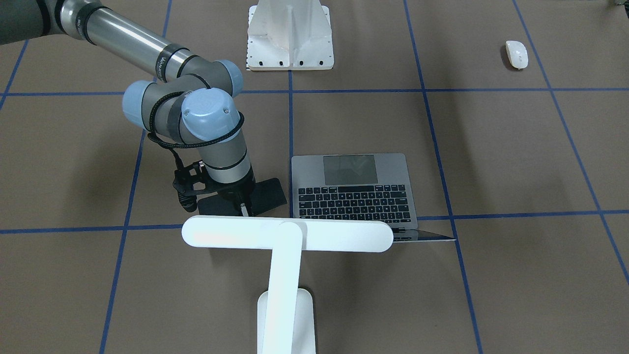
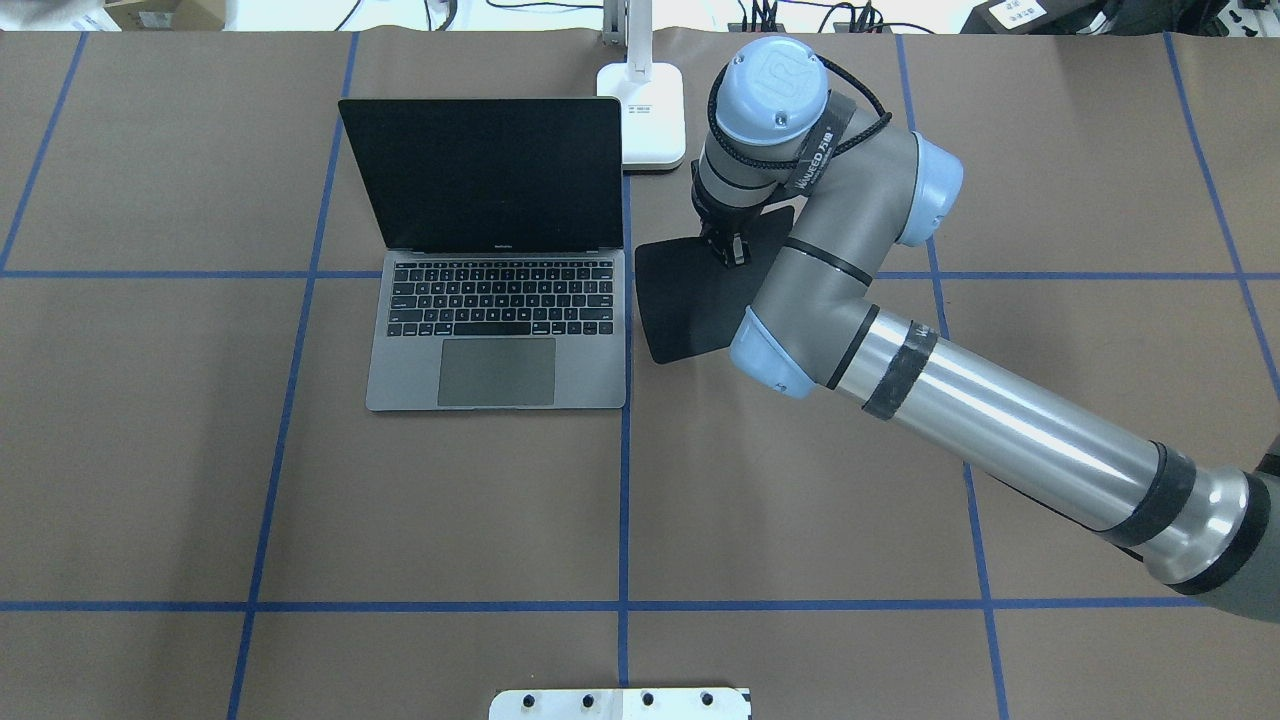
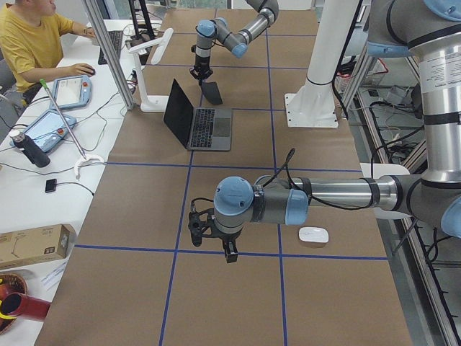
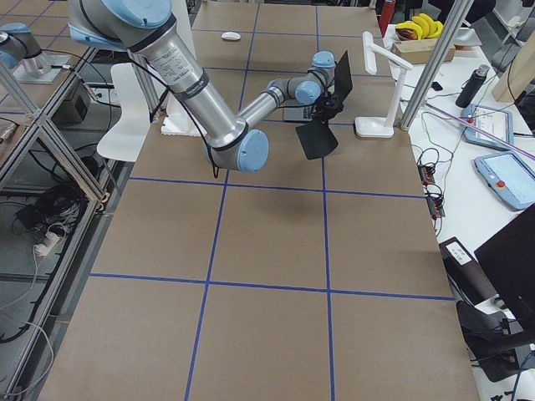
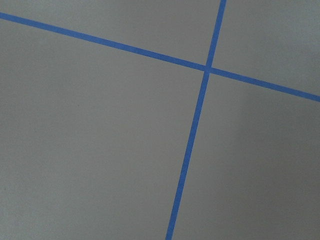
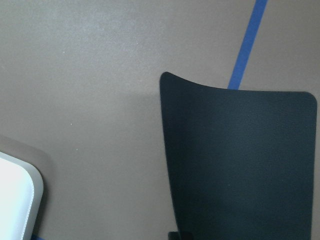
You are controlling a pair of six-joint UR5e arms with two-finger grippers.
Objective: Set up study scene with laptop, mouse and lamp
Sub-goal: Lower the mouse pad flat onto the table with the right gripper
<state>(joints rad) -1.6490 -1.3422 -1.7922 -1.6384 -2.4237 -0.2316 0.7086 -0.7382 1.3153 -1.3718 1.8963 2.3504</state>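
While the right end effector [image 2: 733,250] clamps the black mat [image 2: 690,310], the laptop [image 2: 497,330] opens toward the robot.

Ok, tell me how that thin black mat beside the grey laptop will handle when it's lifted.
Likely floppy: the thin black mat shows a bowed edge in the right wrist view and hangs tilted from the right end effector. Probably light too, since a pinch at one edge seems to carry it. Expect some sag.
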